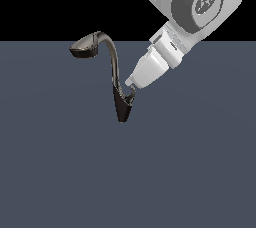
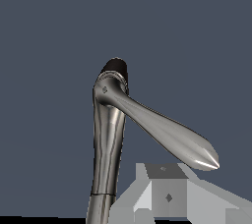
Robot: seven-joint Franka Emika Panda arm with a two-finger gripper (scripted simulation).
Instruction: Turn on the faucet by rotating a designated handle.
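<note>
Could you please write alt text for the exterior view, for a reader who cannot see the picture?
A white robot arm reaches down from the upper right, its gripper at the small handle on a dark faucet. The faucet's gooseneck curves up to a flat oval spout head on the exterior view's left, above a plain grey-blue surface.

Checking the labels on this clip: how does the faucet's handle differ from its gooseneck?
The handle is a short lever tapering to a pointed tip; the gooseneck is long, slim and curved, ending in a flat oval spout head. The handle sits low at the base beside the gripper; the gooseneck rises well above it. Both are dark, shiny metal.
</note>
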